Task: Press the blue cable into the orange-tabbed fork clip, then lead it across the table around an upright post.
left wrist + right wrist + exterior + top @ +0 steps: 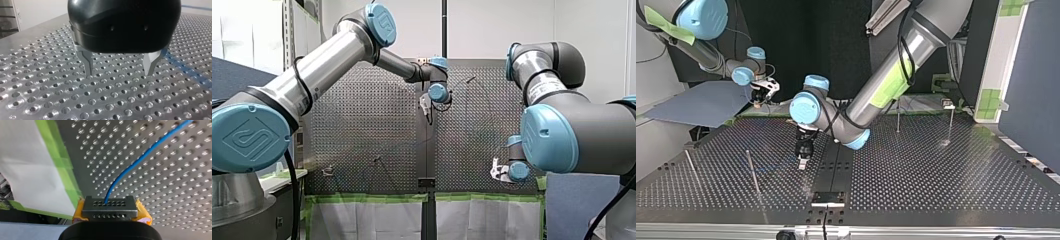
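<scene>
Top view, lower centre: a small black bracket bolted to the perforated table. Just beyond, at lower left, a thin upright post, with a second post nearer the left edge. Past them, near mid-frame, my left gripper, pointing down close over the plate. Seen from its own wrist camera: metal fingers spread wide, nothing between them, bare holes beneath. Behind it, my left arm slanting in from the upper right and masking the table's far middle. Right of centre and farther back, two far posts, well apart from both grippers. At the far edge, upper left, my right gripper, clenched on the blue cable. Shown in its wrist view: yellow pads squeezing a black perforated block at the cable's end, the line running ahead from it over the holes. Beside that gripper, green tape along the table's edge, then a white sheet beyond.
</scene>
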Available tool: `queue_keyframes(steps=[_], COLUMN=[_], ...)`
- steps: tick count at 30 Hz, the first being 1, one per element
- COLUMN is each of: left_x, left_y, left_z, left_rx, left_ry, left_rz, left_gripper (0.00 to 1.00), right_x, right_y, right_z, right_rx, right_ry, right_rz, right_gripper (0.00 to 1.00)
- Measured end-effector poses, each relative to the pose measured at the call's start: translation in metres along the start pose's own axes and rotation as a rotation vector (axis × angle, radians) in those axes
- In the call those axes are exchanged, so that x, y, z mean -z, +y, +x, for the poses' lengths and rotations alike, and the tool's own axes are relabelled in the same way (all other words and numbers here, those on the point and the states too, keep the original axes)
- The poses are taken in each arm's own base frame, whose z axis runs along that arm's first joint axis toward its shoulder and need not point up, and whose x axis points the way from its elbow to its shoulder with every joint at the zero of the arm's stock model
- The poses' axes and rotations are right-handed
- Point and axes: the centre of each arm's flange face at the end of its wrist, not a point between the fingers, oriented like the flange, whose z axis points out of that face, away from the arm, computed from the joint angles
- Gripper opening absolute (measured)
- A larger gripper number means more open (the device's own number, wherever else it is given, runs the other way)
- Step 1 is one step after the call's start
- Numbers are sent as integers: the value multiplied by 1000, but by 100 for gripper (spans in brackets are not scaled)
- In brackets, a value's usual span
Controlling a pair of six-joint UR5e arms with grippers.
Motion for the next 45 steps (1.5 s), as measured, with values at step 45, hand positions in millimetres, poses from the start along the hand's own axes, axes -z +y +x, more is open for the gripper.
queue_keyframes(steps=[45], left_x=[2], left_y=[7], left_z=[0], left_rx=[10], left_ry=[10], left_rz=[-53], left_gripper=[100], right_x=[-40], right_y=[48], right_z=[-120], right_rx=[-26], right_ry=[-17], right_rz=[-49], right_gripper=[0])
